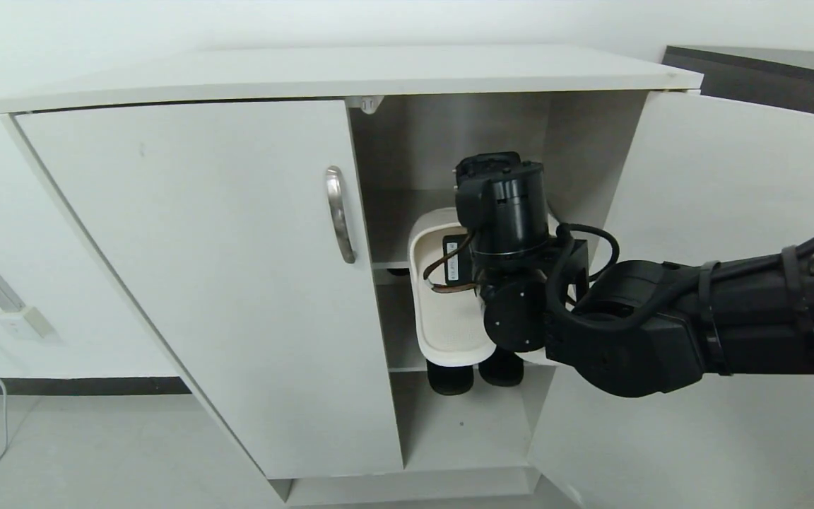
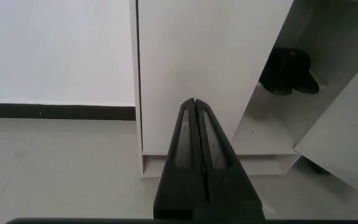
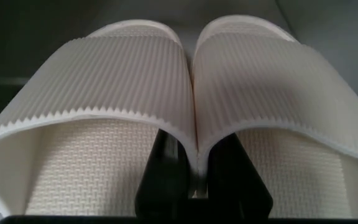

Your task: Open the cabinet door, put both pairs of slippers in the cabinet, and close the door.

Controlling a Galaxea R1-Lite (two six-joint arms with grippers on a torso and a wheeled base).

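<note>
Right wrist view: right tool point(image 3: 196, 171) pinches the white slippers point(image 3: 123, 74) where the two meet; left tool point(image 2: 195, 109) is pressed together

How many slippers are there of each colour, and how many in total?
Cream slippers: 2, both held by the right tool.
Black slippers: 2, inside the cabinet.
Total: 4 slippers.
</note>
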